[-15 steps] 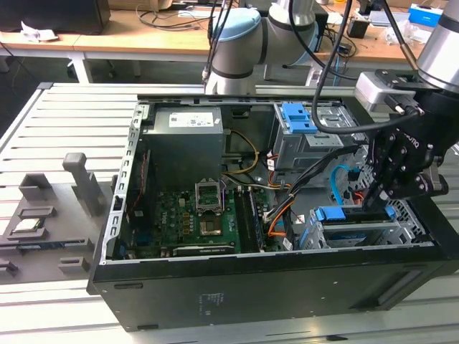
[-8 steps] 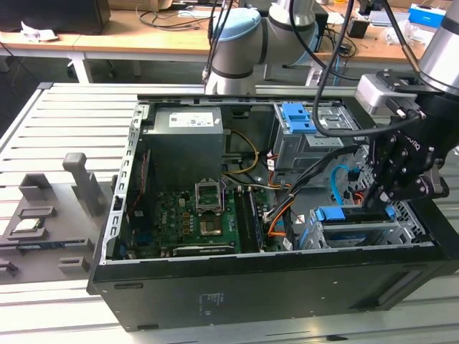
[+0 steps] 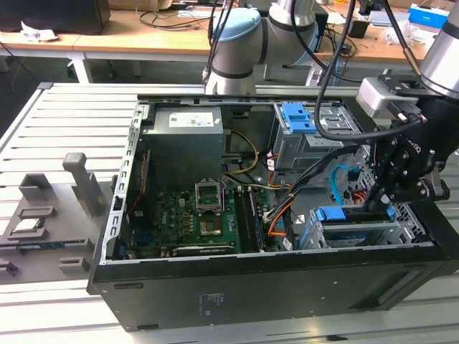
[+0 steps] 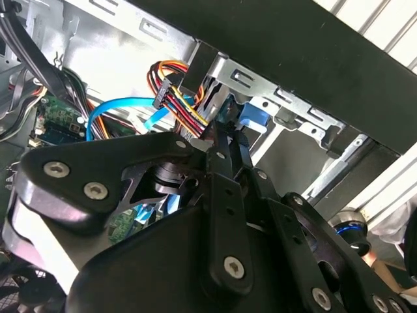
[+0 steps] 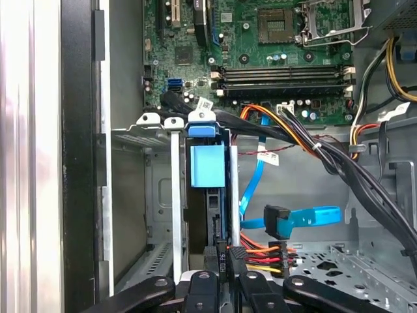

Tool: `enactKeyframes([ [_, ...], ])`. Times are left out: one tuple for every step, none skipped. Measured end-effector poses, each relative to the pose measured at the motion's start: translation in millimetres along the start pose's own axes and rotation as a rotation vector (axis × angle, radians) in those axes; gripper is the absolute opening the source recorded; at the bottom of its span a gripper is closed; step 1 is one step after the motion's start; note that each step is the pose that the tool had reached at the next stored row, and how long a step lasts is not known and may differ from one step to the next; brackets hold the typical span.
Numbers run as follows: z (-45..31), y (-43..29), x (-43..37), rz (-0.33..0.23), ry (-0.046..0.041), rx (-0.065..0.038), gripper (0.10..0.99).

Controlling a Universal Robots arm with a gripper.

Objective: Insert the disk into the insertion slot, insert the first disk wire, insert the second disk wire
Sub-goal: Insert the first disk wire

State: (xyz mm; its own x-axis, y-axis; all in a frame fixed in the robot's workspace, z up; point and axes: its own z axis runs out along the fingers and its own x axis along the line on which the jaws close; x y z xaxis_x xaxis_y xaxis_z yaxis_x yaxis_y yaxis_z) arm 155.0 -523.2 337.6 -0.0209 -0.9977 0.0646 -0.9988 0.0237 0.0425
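1. Drive w/ blue frame sits inside the drive bay, between the bay's metal rails. Blue handle end points toward the motherboard.
2. Exterior view: the bay is in the corner of the open PC case on the exterior view's right, near the front edge. Case lies on its side on a slatted table.
3. Gripper is at the drive's rear end. Fingers nearly together, pinched on the plug end of the red/orange wire bundle. Plug itself mostly hidden by the fingers, so can't tell if it is seated.
4. Second wrist view: bundle runs up from the fingertips to a black connector, close under the case wall.
5. Light-blue cable loops just beside the bay. Its plug lies near the bundle, apart from the drive and outside the gripper.
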Motion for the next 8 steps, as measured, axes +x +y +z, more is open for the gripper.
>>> enactKeyframes([
  [0.4,-0.8,-0.1,0.0,-0.0001,0.0,0.184],
  [0.8,-1.0,-0.1,0.0,0.0,0.0,0.184],
  [1.8,-1.0,-0.1,0.0,0.0003,0.0,0.184],
  [2.6,-1.0,-0.1,0.0,0.0005,0.0,0.184],
  [3.7,-1.1,-0.2,0.0,0.0009,0.0,0.184],
  [4.5,-1.1,-0.3,0.0,0.0009,0.0,0.184],
  [5.3,-1.2,-0.4,0.0,0.0003,0.0,0.184],
  [5.5,-1.1,-0.4,0.0,0.0,0.0,0.184],
])
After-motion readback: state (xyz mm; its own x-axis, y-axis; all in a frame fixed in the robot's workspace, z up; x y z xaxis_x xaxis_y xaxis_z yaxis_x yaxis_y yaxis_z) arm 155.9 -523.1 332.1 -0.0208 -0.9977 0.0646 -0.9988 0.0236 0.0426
